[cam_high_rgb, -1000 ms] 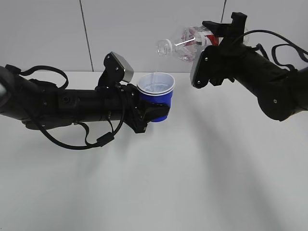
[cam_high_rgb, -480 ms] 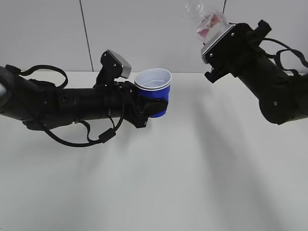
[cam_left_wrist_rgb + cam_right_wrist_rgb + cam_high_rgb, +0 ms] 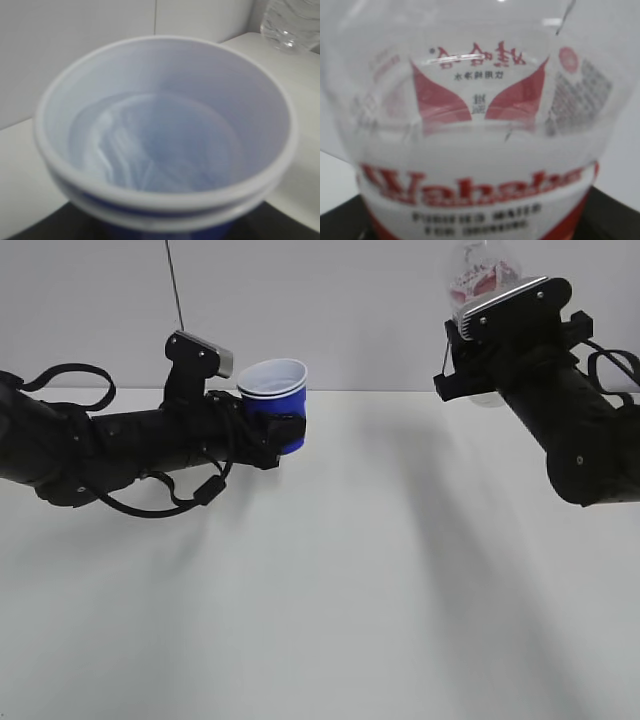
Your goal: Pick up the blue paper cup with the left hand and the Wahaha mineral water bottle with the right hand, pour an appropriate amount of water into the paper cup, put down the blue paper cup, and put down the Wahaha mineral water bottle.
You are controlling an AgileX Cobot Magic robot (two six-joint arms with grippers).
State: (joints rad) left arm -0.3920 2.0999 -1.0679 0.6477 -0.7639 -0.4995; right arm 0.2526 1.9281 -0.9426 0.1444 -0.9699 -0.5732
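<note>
The blue paper cup (image 3: 274, 403) sits upright in my left gripper (image 3: 284, 432), which is shut on its blue wall and holds it above the table at the left. In the left wrist view the cup (image 3: 165, 135) fills the frame, white inside with a double rim and water (image 3: 160, 150) in the bottom. My right gripper (image 3: 490, 350) is shut on the Wahaha mineral water bottle (image 3: 478, 275), held upright high at the right, its top cut off by the frame edge. The right wrist view shows the red-and-white label (image 3: 475, 150) close up.
The white table (image 3: 340, 580) runs below both arms, with a white panelled wall (image 3: 350, 310) behind. The bottle's lower part also shows at the top right of the left wrist view (image 3: 290, 25). Nothing else stands on the table.
The right arm has swung the bottle from tilted over the cup back to upright and away to the right. The left arm has drawn the cup back to the left and slightly up.
</note>
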